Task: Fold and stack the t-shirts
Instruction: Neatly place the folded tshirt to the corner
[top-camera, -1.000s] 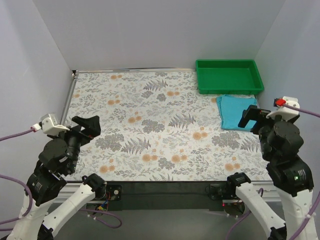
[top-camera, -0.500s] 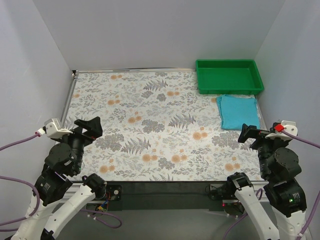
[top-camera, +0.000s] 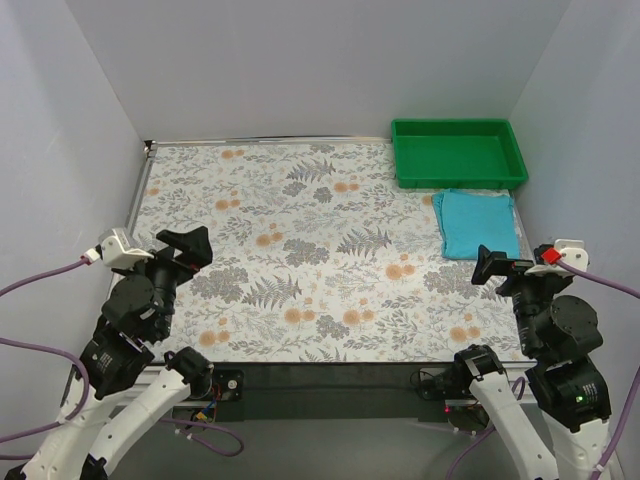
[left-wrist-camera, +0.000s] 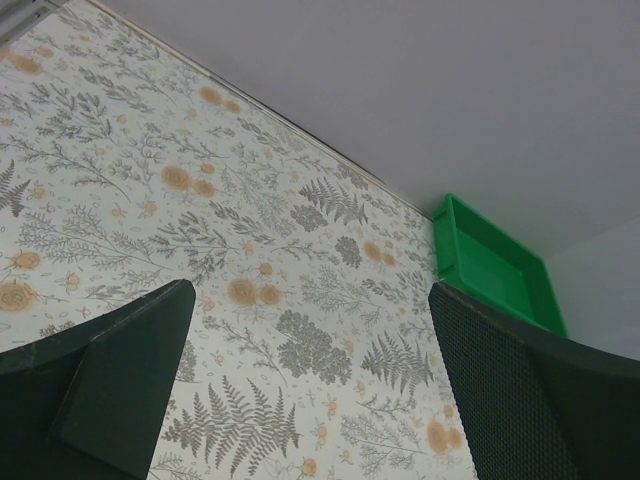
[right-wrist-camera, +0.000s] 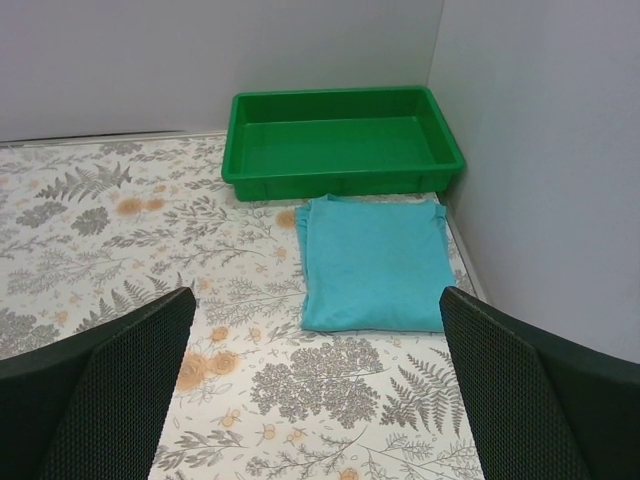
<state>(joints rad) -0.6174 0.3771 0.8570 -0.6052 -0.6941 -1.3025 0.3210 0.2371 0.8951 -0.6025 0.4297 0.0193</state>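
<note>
Left gripper (left-wrist-camera: 310, 385) and right gripper (right-wrist-camera: 315, 385) both spread, folded t-shirt (right-wrist-camera: 375, 265) flat, long axis seemingly toward green tray (right-wrist-camera: 340, 182)

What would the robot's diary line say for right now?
shirt: folded, flat on table, beside green tray | left jaws: open, empty | right jaws: open, empty
</note>
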